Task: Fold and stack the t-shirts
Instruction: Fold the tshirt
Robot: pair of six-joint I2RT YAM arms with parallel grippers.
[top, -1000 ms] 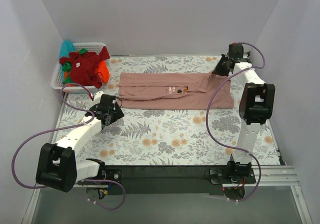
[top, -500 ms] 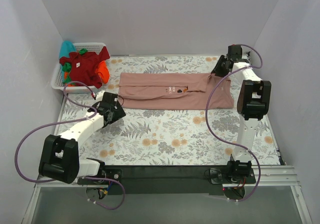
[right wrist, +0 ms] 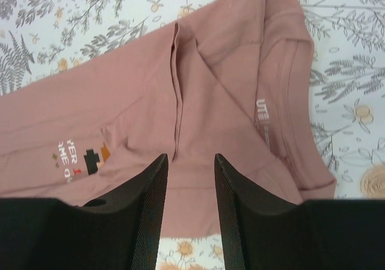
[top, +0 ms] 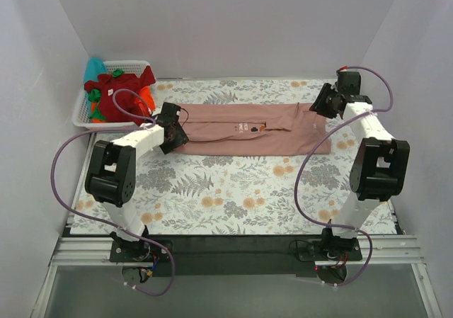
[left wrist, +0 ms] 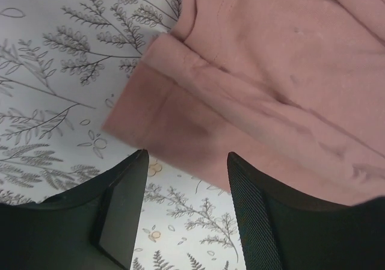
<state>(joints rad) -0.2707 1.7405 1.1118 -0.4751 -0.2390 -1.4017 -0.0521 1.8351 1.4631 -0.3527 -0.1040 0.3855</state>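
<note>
Counter [top: 233, 197] spread with floral cloth. Dusty-pink t-shirt [top: 226, 130] flat on it, folded lengthwise into a long band, collar at the right end. White basket [top: 80, 114] just off the shirt's left end, heaped with dark red t-shirt [top: 117, 95], orange t-shirt [top: 146, 100], teal t-shirt [top: 93, 69]. Left pincer [left wrist: 186, 162] at the pink shirt's left hem corner, jaws apart, gripping nothing. Right pincer [right wrist: 191, 162] over the shirt beside its collar, jaws part open, empty. Collar label [right wrist: 260, 107] reads "UT". Chest print [right wrist: 84, 156]: pixel figure, letters "VER", "AME" legible, rest hidden.
</note>
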